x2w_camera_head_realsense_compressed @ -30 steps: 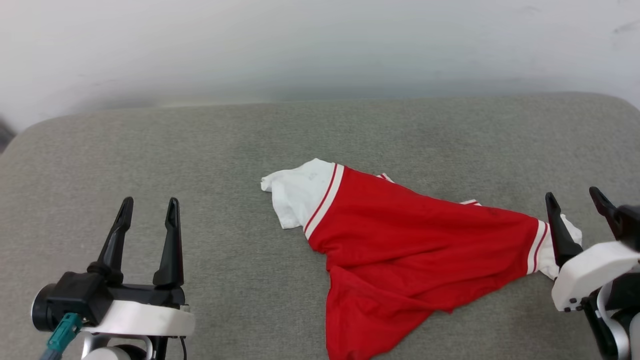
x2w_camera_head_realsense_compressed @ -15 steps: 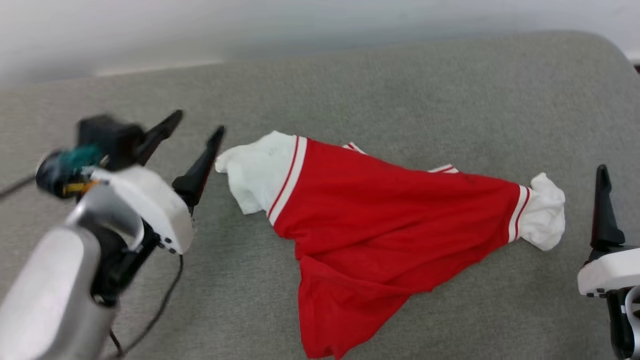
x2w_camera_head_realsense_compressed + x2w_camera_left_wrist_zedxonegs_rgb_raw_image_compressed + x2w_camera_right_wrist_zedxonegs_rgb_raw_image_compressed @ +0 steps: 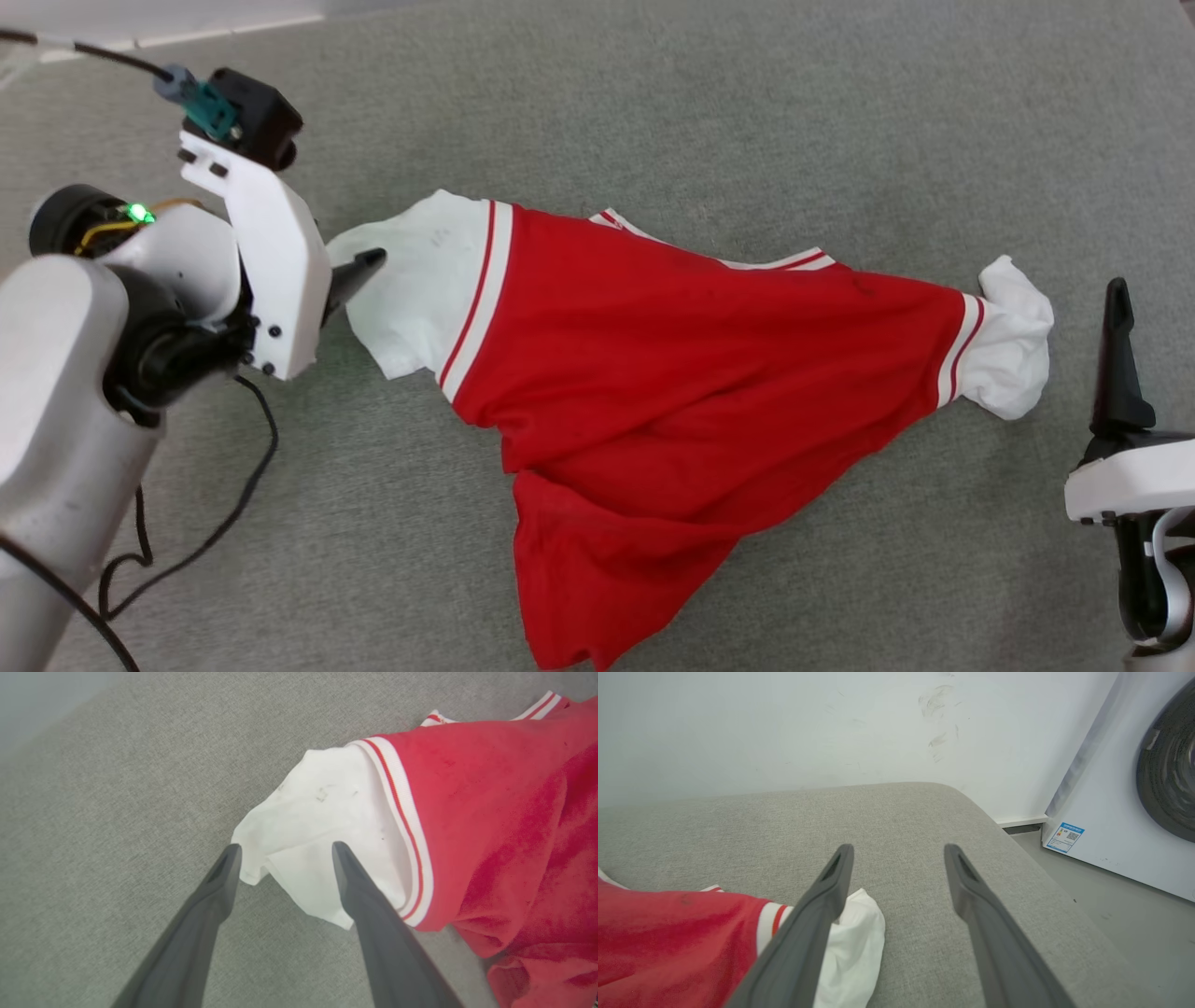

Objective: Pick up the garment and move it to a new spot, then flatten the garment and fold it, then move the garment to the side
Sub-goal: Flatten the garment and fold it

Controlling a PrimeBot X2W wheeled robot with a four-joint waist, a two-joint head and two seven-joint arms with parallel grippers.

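The garment (image 3: 672, 392), a red shirt with white sleeves and striped trim, lies crumpled on the grey cushion (image 3: 747, 112), its print hidden. My left gripper (image 3: 286, 851) is open, its tips straddling the outer edge of the white left sleeve (image 3: 322, 812); in the head view one dark fingertip (image 3: 359, 269) reaches over that sleeve (image 3: 420, 280). My right gripper (image 3: 899, 851) is open and empty, just to the right of the bunched white right sleeve (image 3: 852, 942). In the head view one of its fingers (image 3: 1116, 364) stands right of that sleeve (image 3: 1008, 345), apart from it.
The grey cushion (image 3: 901, 812) ends at a rounded corner by a white wall (image 3: 784, 728). A white washing machine (image 3: 1125, 802) stands on the floor to the right. A black cable (image 3: 233, 485) trails from my left arm across the cushion.
The head camera has tilted down. My left arm has come down and swung right, bringing its open fingers to the left sleeve. The right gripper stays open beside the right sleeve.
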